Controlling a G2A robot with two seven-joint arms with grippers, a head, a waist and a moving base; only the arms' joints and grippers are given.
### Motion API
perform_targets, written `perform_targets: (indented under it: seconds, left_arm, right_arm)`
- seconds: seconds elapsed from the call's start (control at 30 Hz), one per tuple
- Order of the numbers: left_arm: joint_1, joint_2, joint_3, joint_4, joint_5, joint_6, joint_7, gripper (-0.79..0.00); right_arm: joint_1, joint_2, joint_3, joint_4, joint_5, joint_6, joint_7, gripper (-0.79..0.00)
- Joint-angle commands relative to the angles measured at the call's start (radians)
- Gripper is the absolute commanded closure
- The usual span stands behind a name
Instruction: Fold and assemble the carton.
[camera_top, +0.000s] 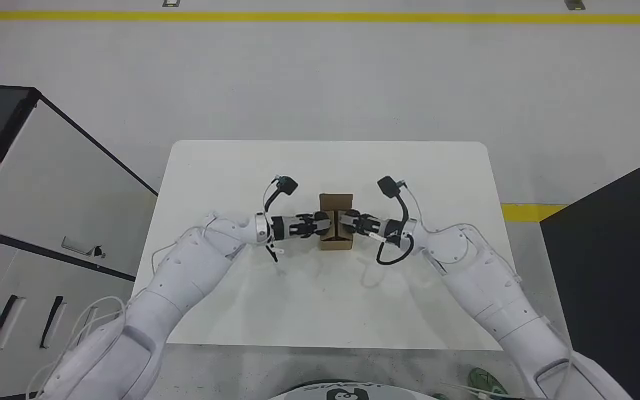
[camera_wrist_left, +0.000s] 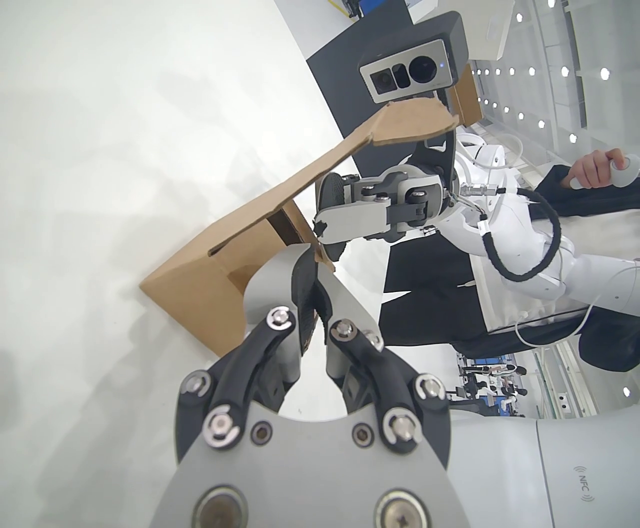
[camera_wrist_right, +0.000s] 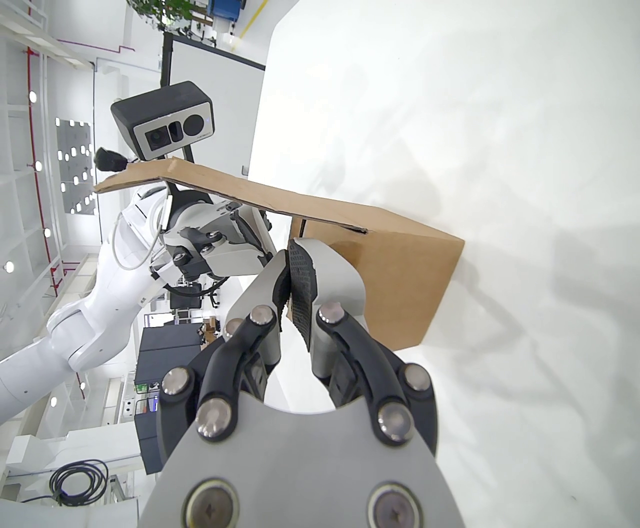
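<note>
The brown carton (camera_top: 336, 222) sat in the middle of the white surface (camera_top: 230, 180), with one long flap standing open. The left tool (camera_wrist_left: 307, 260) and the right tool (camera_wrist_right: 292, 257) were on either side of it, facing each other, each shut tight and empty against the carton

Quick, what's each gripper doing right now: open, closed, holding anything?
Left gripper: jaws closed and empty, against one side of the carton.
Right gripper: jaws closed and empty, against the opposite side of the carton.
</note>
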Motion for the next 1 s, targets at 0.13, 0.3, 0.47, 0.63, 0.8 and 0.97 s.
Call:
perform_targets:
  seconds: [0.13, 0.3, 0.47, 0.63, 0.8, 0.97]
  left_arm:
    - [-0.003, -0.002, -0.004, 0.001, 0.005, 0.0, 0.001, 0.0]
    - [0.002, -0.001, -0.01, -0.001, 0.006, -0.002, 0.001, 0.0]
    - [0.0, -0.003, -0.01, 0.002, 0.009, -0.001, -0.003, 0.0]
    - [0.001, -0.002, -0.017, -0.001, 0.01, -0.004, -0.003, 0.0]
    - [0.003, -0.002, -0.02, -0.002, 0.011, -0.004, -0.008, 0.0]
    - [0.006, -0.001, -0.023, -0.005, 0.011, -0.003, -0.01, 0.0]
  right_arm:
    - [0.006, -0.003, 0.0, 0.004, -0.001, -0.001, 0.006, 0.0]
    - [0.002, -0.002, 0.009, -0.002, 0.004, -0.003, 0.009, 0.0]
    - [0.007, -0.006, 0.0, 0.007, 0.003, 0.004, 0.013, 0.0]
    - [0.007, -0.008, 0.0, -0.001, -0.005, 0.006, 0.006, 0.0]
    - [0.007, -0.009, 0.0, 0.001, -0.013, 0.014, 0.008, 0.0]
    - [0.005, -0.01, 0.0, -0.002, -0.012, 0.013, 0.009, 0.0]
